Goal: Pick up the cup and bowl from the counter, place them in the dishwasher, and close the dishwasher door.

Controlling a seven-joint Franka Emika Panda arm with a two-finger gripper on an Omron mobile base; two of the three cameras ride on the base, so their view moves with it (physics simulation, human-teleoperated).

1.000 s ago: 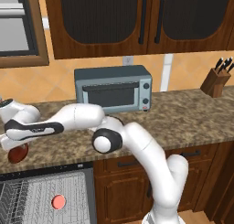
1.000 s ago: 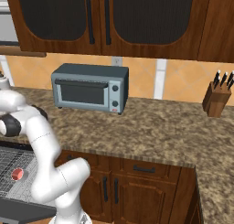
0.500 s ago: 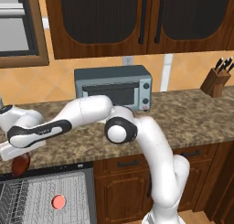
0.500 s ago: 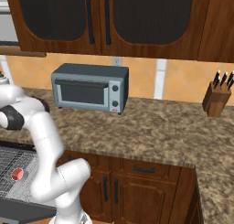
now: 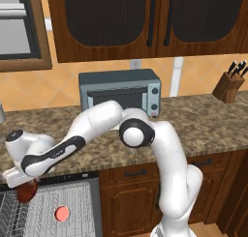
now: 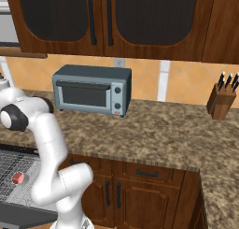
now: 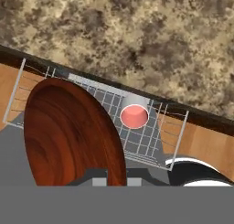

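Bowl (image 7: 73, 131) held in the gripper (image 5: 22, 183), fingers closed on its rim as far as the hand view lets me tell, hanging just past the counter (image 5: 203, 120) edge at 8 o'clock in the left base view, over the open dishwasher (image 5: 72, 214) rack. Cup (image 7: 134, 112) sits upright in the rack, pink inside showing, at 2 to 3 o'clock from the bowl in the hand view and apart from it. Toaster oven (image 6: 92, 89) at 10 o'clock on the counter in the right base view, knife block (image 6: 220, 101) at 3 o'clock.
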